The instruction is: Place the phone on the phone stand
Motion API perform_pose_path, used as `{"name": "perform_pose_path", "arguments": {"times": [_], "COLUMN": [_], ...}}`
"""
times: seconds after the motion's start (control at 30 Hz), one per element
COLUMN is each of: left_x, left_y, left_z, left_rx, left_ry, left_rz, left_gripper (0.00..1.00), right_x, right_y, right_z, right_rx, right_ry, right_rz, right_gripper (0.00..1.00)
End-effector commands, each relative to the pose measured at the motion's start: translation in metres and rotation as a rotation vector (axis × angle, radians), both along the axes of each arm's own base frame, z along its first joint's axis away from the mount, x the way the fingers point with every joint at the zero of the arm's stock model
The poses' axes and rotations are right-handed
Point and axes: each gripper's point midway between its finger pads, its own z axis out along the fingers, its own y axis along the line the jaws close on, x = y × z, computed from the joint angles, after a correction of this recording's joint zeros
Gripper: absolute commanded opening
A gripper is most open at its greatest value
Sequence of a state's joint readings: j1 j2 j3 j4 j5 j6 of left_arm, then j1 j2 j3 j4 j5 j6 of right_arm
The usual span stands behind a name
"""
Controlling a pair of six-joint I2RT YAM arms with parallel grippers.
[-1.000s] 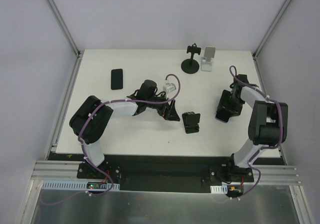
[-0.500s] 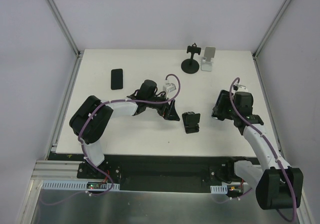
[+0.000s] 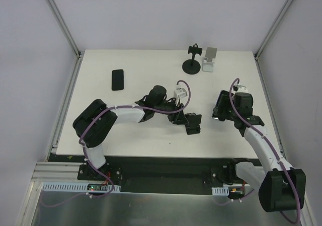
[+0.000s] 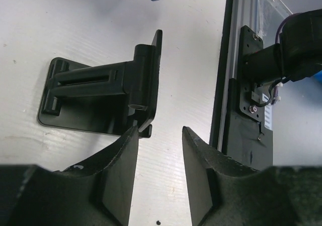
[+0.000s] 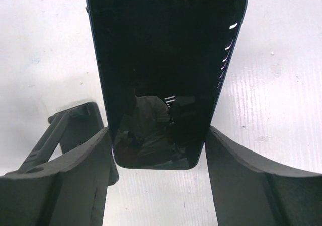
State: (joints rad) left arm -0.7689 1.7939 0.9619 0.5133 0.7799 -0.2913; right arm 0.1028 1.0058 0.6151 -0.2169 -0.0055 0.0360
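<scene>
The black phone stand [image 3: 192, 123] sits on the white table near its front middle, and in the left wrist view the phone stand [image 4: 100, 92] shows from behind. My left gripper [image 3: 180, 119] is right beside it on its left; in the wrist view the left gripper [image 4: 160, 130] stands open with only bare table in the narrow gap, one fingertip at the stand's corner. The dark phone [image 5: 166, 60] with a blue edge is clamped between the fingers of my right gripper [image 5: 157, 133]. From above, the right gripper [image 3: 221, 111] holds it just right of the stand.
A second black phone [image 3: 117, 79] lies flat at the back left. A black round-based stand [image 3: 192, 62] and a white stand [image 3: 209, 60] stand at the back. The table's front edge [image 4: 226, 85] runs close by the left gripper.
My left gripper slid right up to the phone stand and its jaws narrowed. The right arm swung its elbow down and outward a second ago, with the phone staying right of the stand.
</scene>
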Motion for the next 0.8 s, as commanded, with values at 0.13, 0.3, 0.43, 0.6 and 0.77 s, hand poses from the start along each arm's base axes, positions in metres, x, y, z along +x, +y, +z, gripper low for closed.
{"name": "perform_pose_path", "arguments": {"times": [0.13,0.3,0.43,0.6,0.77], "left_x": [0.013,0.006,0.010,0.008,0.004], "left_y": [-0.018,-0.028,-0.028,-0.032,-0.020], "left_z": [0.001,-0.004,-0.010,-0.013,-0.014], "left_rx": [-0.029,-0.018,0.008,0.010,0.051], "left_ry": [-0.027,-0.038,-0.039,-0.044,-0.093], "left_rz": [0.003,-0.034,-0.014,-0.041,-0.055], "left_gripper": [0.38,0.32,0.36,0.09,0.00], "right_x": [0.004,0.001,0.000,-0.009,-0.029], "right_y": [0.017,0.025,0.033,0.046,0.062], "right_z": [0.045,0.043,0.046,0.051,0.050], "right_rx": [0.032,0.051,0.065,0.054,0.000], "right_ry": [-0.171,-0.165,-0.173,-0.170,-0.174], "right_rz": [0.069,0.096,0.120,0.151,0.196], "right_gripper": [0.01,0.01,0.01,0.01,0.01]}}
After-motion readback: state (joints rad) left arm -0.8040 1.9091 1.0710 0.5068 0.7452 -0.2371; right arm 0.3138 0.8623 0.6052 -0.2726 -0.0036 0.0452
